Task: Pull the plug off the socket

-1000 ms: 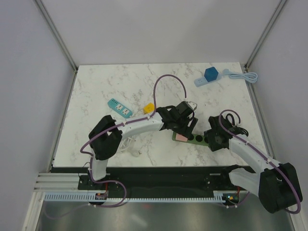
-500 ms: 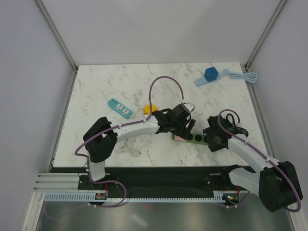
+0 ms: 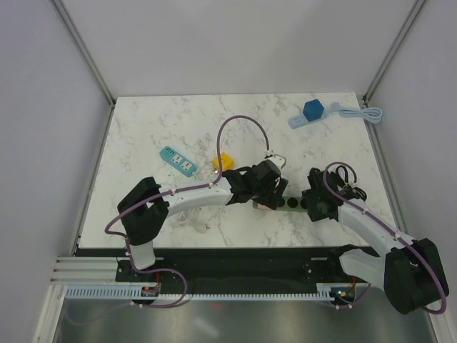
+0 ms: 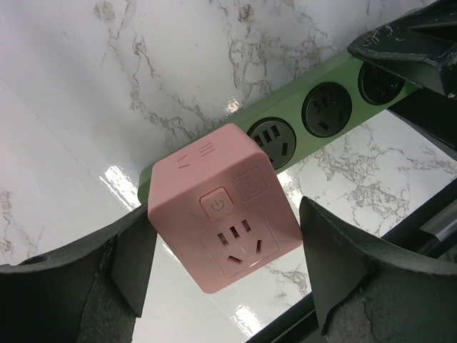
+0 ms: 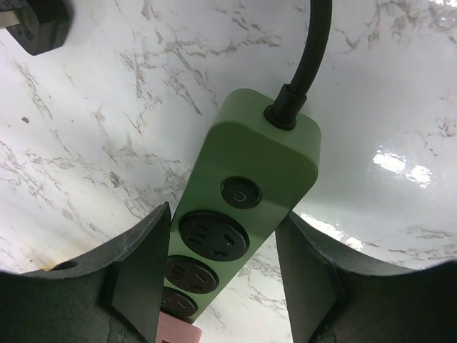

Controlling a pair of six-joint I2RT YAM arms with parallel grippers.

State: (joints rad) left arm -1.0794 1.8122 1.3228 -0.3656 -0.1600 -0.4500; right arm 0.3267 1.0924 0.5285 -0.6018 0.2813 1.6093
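risk: plug (image 4: 225,214) could slip out if left claw (image 4: 225,243) pulled before pinching firm; strip (image 5: 243,186) could lift along if right claw (image 5: 225,236) lost it.
plug: pink cube, smooth, seated in strip's end socket, away from the cord.
left claw: straddled plug; grip could not be told.
right claw: closed on strip's sides.

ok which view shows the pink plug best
Left wrist: the pink plug fills the frame, its button and socket face clear, seated on the green power strip between the fingers of the left gripper. Top external shows a pink sliver under that gripper; right wrist only a pink corner at the bottom edge.
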